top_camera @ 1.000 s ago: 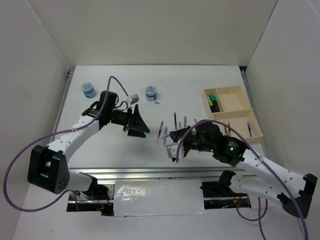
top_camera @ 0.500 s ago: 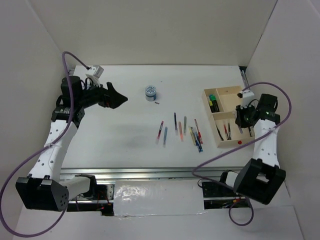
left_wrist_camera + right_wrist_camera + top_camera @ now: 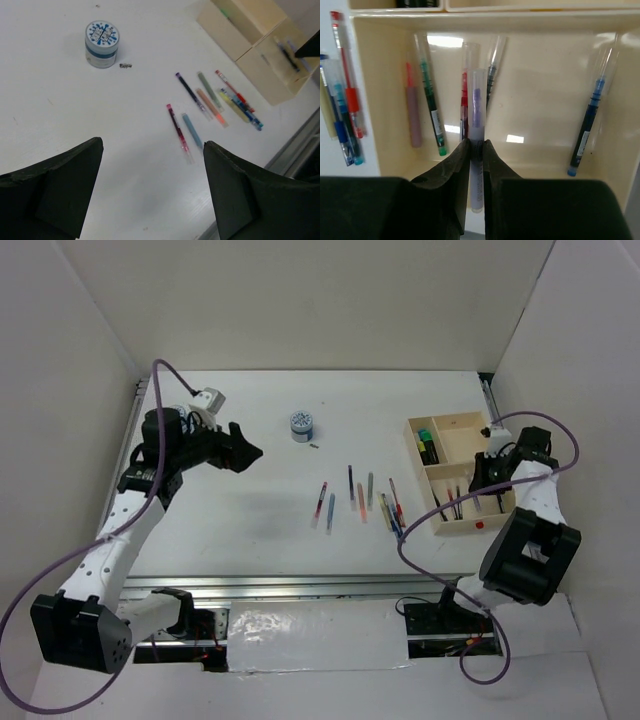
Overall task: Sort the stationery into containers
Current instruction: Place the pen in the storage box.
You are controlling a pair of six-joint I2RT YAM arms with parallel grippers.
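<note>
Left gripper [image 3: 245,448]: jaws wide apart and empty. It hangs above the table at 9 o'clock. A second ago it was nearer the table centre, so it has pulled back and out of the working area.
Pot [image 3: 301,426]: upright on the table at 12 o'clock, well apart from both grippers and not yet sorted. A second pot is partly in view behind the left arm.
Loose pens [image 3: 360,498]: about eight lie flat at the table centre in a loose row. The last few are just beside the tray's 9 o'clock wall. None are sorted.
Tray [image 3: 468,445]: sits at 3 o'clock. The highlighters [image 3: 428,445] are in a far compartment. The near compartment holds five pens lying flat.
Right gripper [image 3: 476,145]: jaws are closed on the purple pen [image 3: 476,105], gripping near one end. The pen points into the near compartment, between the pens already there. Whether it touches the floor cannot be told.
Change: a second ago this gripper was high above the loose pens. It is now over the tray with the purple pen.
Task meaning: one more pen is at its compartment. Release is judged to be the next step. Most of the sorting remains.
</note>
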